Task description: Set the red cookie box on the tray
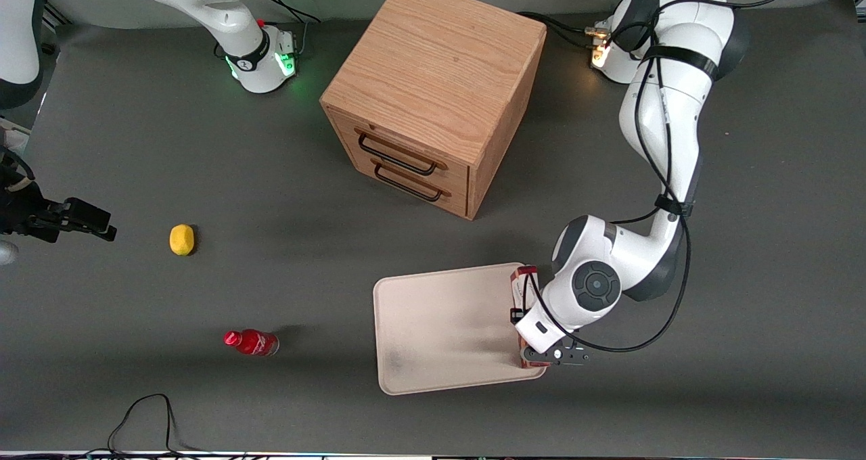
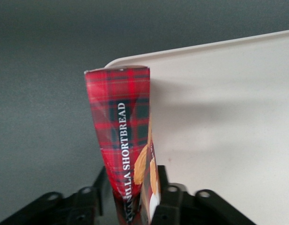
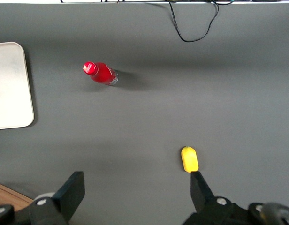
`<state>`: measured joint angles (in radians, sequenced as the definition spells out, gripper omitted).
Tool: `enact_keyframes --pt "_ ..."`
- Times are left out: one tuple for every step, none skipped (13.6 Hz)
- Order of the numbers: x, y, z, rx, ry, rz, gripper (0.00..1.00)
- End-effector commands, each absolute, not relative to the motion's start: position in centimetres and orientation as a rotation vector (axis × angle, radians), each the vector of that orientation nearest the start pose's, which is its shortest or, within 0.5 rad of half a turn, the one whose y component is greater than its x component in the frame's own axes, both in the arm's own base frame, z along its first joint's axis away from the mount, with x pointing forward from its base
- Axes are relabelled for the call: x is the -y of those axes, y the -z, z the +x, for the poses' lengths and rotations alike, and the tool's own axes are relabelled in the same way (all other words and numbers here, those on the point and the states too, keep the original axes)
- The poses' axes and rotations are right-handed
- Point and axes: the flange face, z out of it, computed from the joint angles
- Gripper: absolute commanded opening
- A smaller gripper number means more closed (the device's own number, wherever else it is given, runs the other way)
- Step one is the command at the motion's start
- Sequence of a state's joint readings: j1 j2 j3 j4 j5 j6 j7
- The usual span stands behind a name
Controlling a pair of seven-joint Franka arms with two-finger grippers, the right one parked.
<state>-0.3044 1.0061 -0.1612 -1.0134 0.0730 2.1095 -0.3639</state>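
The red cookie box (image 1: 521, 285) is a long slim tartan box with cookie pictures. It lies lengthwise along the short edge of the tray (image 1: 440, 325) that faces the working arm's end of the table. My left gripper (image 1: 541, 353) is shut on the box around the middle of its length. In the left wrist view the box (image 2: 121, 126) stands on its narrow side between the black fingers (image 2: 162, 180), and one end sits at a corner of the cream tray (image 2: 229, 117). I cannot tell whether the box rests on the tray or hangs just above it.
A wooden drawer cabinet (image 1: 433, 95) stands farther from the front camera than the tray. A small red bottle (image 1: 252, 342) and a yellow lemon (image 1: 181, 239) lie toward the parked arm's end. A black cable (image 1: 145, 412) loops at the table's front edge.
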Motion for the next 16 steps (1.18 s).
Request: enact_keyframes --pt "31.3 -25.5 72.6 -0.095 0.148 -3.219 1.0" --pt "31.3 -26.2 72.6 -0.091 0.158 -3.223 1.0" --pt "31.0 -27.4 72.5 -0.091 0.166 -3.225 1.0" --pt "30.0 -29.5 72.3 -0.085 0.181 -3.226 1.0" --pt "28.9 -32.2 71.9 -0.074 0.193 -3.234 1.0" --pt "28.0 -35.5 71.4 -0.067 0.22 -3.248 1.0" --pt "27.0 -38.4 70.3 -0.059 0.23 -3.254 1.0" --pt "25.1 -41.1 69.2 -0.039 0.232 -3.243 1.0" --pt "23.5 -43.6 67.7 -0.021 0.226 -3.23 1.0" --pt "21.3 -46.2 66.0 0.03 0.202 -3.231 1.0" --pt "19.1 -48.2 64.1 0.081 0.158 -3.228 1.0" --pt "16.7 -50.0 62.0 0.103 0.114 -3.199 1.0" --pt "14.0 -51.4 60.0 0.095 0.065 -3.171 1.0" --pt "11.5 -52.8 58.3 0.067 0.027 -3.147 1.0" --pt "9.3 -54.4 56.3 0.033 -0.014 -3.126 1.0" --pt "7.4 -55.5 54.3 0.021 -0.072 -3.104 1.0"
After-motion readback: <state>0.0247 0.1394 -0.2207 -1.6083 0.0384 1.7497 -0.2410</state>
